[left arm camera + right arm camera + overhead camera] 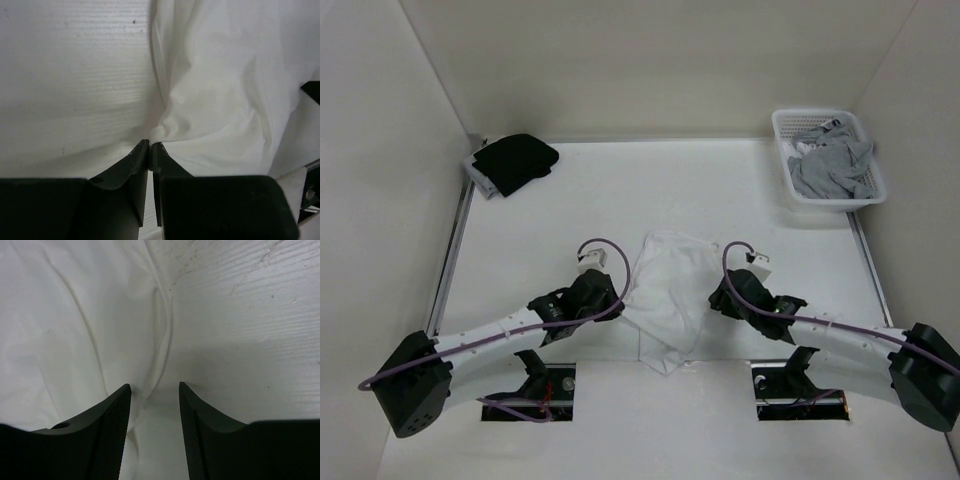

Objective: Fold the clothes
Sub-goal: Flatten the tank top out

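Observation:
The clothes [665,290], a white thin tank top, lie crumpled at the table's middle between my two arms. My left gripper [619,297] is at its left edge. In the left wrist view the jaws [150,145] stand almost together, with a puckered bit of the cloth's [225,90] edge pinched at their tips. My right gripper [718,297] is at the cloth's right edge. Its fingers [155,387] are open and straddle a fold of the white fabric's [65,330] border lying on the table.
A black garment [515,162] lies at the back left corner. A white basket [780,130] with a grey garment [832,165] stands at the back right. White walls close in the table on three sides.

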`<state>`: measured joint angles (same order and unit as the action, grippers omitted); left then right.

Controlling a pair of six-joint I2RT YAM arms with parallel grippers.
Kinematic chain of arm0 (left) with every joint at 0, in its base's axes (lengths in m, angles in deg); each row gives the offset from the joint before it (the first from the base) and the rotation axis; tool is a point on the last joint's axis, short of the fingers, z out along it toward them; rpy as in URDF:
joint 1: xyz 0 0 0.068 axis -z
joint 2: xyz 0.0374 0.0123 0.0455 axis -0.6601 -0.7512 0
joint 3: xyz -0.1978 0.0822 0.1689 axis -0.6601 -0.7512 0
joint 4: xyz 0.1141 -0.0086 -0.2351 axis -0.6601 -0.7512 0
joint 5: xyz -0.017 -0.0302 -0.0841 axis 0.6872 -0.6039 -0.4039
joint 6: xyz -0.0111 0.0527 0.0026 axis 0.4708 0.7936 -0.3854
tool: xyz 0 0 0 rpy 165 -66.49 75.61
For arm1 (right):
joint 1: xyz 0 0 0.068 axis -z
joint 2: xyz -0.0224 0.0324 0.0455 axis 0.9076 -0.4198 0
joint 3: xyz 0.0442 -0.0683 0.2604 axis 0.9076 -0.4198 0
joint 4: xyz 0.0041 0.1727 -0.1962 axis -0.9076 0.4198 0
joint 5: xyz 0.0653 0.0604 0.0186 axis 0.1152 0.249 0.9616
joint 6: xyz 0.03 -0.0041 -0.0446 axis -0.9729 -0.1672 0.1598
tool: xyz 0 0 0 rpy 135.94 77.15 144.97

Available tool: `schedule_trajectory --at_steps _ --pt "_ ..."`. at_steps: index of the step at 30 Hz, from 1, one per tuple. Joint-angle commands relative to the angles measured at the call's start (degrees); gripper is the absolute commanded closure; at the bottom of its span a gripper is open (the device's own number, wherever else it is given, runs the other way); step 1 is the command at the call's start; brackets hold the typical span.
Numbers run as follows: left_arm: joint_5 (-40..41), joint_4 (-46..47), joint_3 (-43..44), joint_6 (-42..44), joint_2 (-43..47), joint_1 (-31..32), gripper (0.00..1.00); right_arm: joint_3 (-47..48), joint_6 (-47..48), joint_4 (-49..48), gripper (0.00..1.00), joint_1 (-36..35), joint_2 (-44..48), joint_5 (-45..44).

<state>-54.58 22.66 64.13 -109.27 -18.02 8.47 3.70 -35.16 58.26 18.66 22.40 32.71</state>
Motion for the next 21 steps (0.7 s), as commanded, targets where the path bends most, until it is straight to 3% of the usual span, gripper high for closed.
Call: schedule_trajectory --at_steps 1,2,3,4,6,9,14,18,21 --pt "-0.1 0.7 1.9 1.6 4.3 -2.4 0.94 4.5 -0.3 -4.2 0.54 1.6 -6.0 0.7" --pt "-0.1 0.7 2.0 1.8 5.0 -3.0 0.94 4.9 0.4 -6.7 0.57 2.4 -7.9 1.2" --pt "-0.2 0.8 2.3 2.3 5.8 -3.8 0.94 5.0 0.9 -9.9 0.68 3.6 -9.9 1.5" --pt "-0.3 1.0 2.7 2.7 6.4 -4.3 0.95 5.0 1.7 -14.7 0.87 4.6 -12.0 0.7" --pt "-0.7 1.0 3.9 3.6 7.5 -5.2 0.95 5.0 4.0 -17.9 1.0 5.7 -11.8 -0.9" --pt "-1.2 0.1 7.1 6.1 11.4 -7.0 0.96 6.7 7.6 -13.9 1.0 5.4 -0.9 -5.7" --pt "-1.3 -3.2 10.6 8.7 20.1 -10.1 0.96 14.9 10.5 6.0 1.0 -0.3 17.9 -9.3" --pt "-1.4 -6.3 11.9 9.0 26.5 -12.3 0.96 22.9 10.6 19.0 1.0 -6.6 22.9 -13.7" --pt "-0.8 -9.0 13.1 9.2 30.2 -13.1 0.96 28.4 13.0 21.9 1.0 -9.8 21.8 -16.3"
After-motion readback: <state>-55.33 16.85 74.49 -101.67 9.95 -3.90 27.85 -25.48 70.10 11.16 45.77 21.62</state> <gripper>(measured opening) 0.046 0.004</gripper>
